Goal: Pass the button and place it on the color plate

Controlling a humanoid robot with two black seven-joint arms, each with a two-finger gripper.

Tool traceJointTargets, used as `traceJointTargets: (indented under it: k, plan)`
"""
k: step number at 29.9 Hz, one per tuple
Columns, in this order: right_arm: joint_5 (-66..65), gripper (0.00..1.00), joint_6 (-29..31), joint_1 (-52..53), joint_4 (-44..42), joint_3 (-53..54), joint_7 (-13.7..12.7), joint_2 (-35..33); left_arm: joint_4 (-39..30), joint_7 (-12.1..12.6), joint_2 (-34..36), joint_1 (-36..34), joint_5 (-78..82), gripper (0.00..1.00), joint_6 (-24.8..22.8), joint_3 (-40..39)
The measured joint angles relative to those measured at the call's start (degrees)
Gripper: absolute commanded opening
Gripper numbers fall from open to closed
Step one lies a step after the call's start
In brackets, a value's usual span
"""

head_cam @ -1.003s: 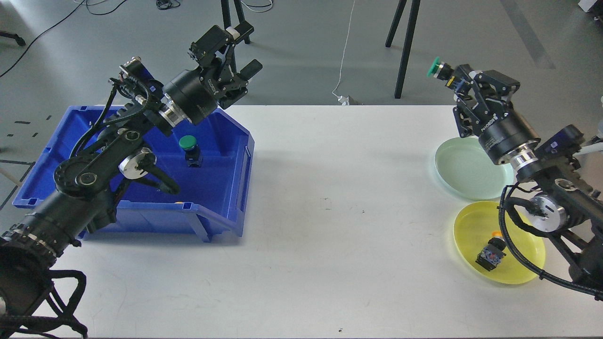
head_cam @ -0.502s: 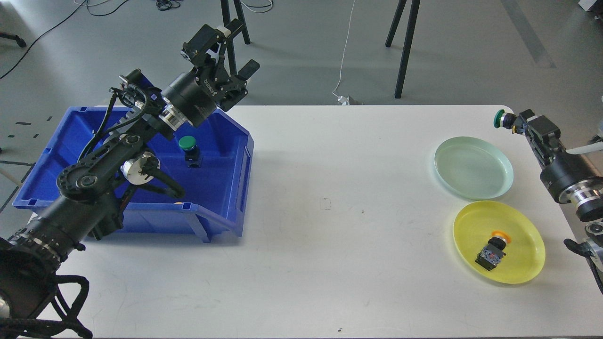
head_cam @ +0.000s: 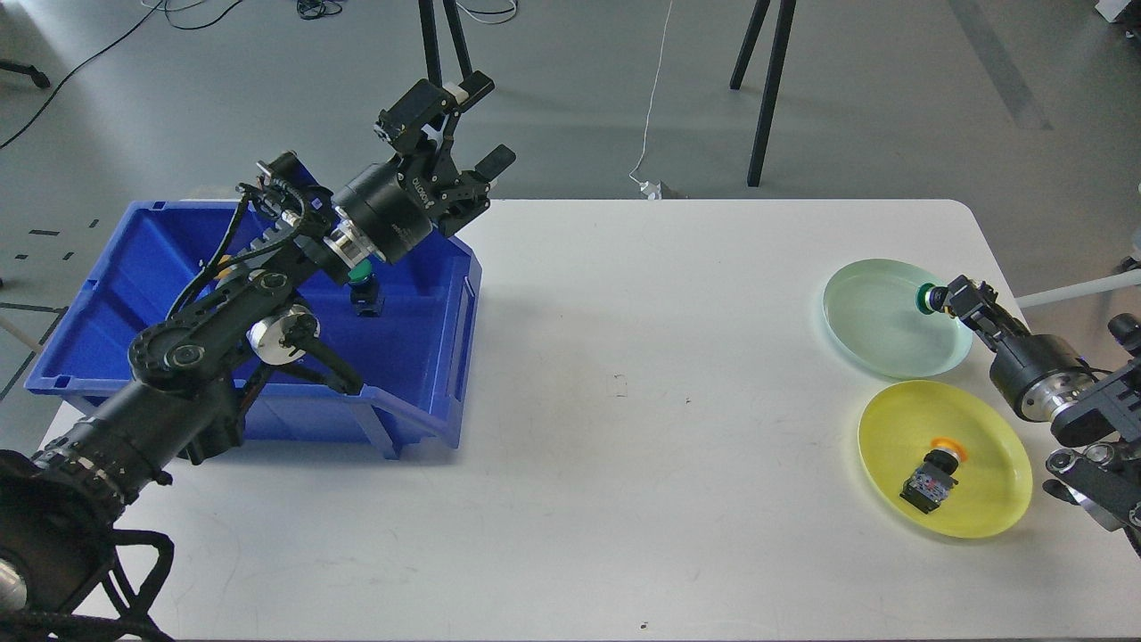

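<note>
My right gripper [head_cam: 952, 299] is shut on a green-capped button [head_cam: 931, 297] and holds it over the right rim of the pale green plate [head_cam: 878, 325]. A yellow plate [head_cam: 972, 499] in front of it holds an orange-capped button [head_cam: 931, 477]. My left gripper [head_cam: 468, 125] is open and empty, raised above the far right corner of the blue bin [head_cam: 419, 374]. Another green-capped button [head_cam: 364, 287] stands inside the bin, partly hidden by my left arm.
The bin sits at the table's left end, the two plates at its right end. Black stand legs [head_cam: 767, 89] stand on the floor behind the table. A white cable [head_cam: 655, 98] runs down to a plug by the far edge.
My right gripper has come down and forward with the green button, from beyond the table's far edge to the green plate's right rim. My left gripper has shifted slightly right and stays open.
</note>
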Motion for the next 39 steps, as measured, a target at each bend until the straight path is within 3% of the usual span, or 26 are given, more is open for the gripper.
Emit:
traceJointTargets:
  k: [3,7,23,28,30,32,36,39]
  plan:
    - [0.0,0.14,0.23,0.21,-0.1,-0.13,-0.3,0.93,0.04,0.0,0.0,0.0,-0.03,1.0,0.0,0.0]
    - [0.03,0.38,0.22,0.72,-0.33,-0.13,-0.3,1.87,0.04,0.0,0.0,0.0,-0.17,1.0,0.0,-0.07]
    - [0.34,0.41,-0.28,0.87,-0.43,0.52,-0.04,3.71,0.01,0.0,0.0,0.06,-0.19,1.0,0.0,-0.15]
    - [0.65,0.67,-0.44,0.97,-0.28,1.62,0.16,3.79,0.02,0.0,-0.01,0.09,-0.2,1.0,0.0,-0.11]
    - [1.21,0.85,-0.5,1.08,0.46,3.84,0.28,4.04,0.02,0.0,-0.09,0.09,-0.29,1.0,0.0,-0.17]
    - [1.99,0.97,-0.49,1.41,2.77,7.9,0.44,5.2,0.03,0.0,-0.22,0.1,-0.41,1.0,0.0,-0.42]
    - [6.76,0.97,0.86,2.25,14.33,19.14,0.58,8.03,-0.18,0.0,-0.62,1.09,-2.57,1.0,0.0,-1.19]
    - [13.94,0.97,3.59,2.77,26.5,25.33,0.58,8.92,-1.9,-0.01,0.39,3.82,-9.42,1.0,0.0,-6.34]
